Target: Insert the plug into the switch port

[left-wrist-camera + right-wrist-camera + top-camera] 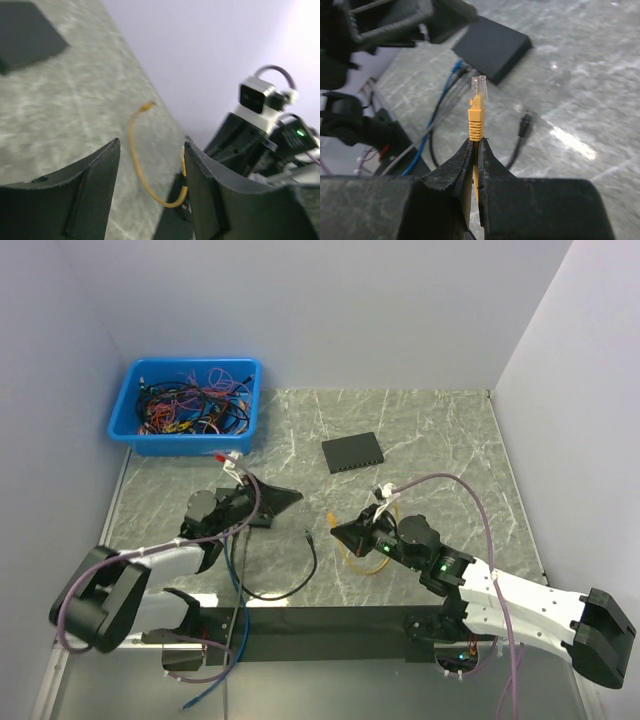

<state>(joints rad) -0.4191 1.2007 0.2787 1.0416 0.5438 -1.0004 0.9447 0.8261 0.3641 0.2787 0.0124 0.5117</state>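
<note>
My right gripper (pixel 340 531) is shut on a yellow network cable (pixel 362 558) just behind its plug. In the right wrist view the gripper (pixel 476 146) holds the yellow boot, and the clear plug (pixel 479 89) sticks up beyond the fingertips, pointing toward the black switch (pixel 492 46). The switch (pixel 352 452) lies flat on the marble table, farther back than both grippers. My left gripper (pixel 283 498) is open and empty, left of the right gripper. In the left wrist view its jaws (pixel 152 146) frame the yellow cable (pixel 135 155) on the table; the switch (pixel 25 35) is at top left.
A black cable (pixel 296 580) with a black plug (pixel 307 534) lies between the arms, also in the right wrist view (pixel 524 124). A blue bin (pixel 187 405) full of several tangled cables stands at the back left. Grey walls close in the table.
</note>
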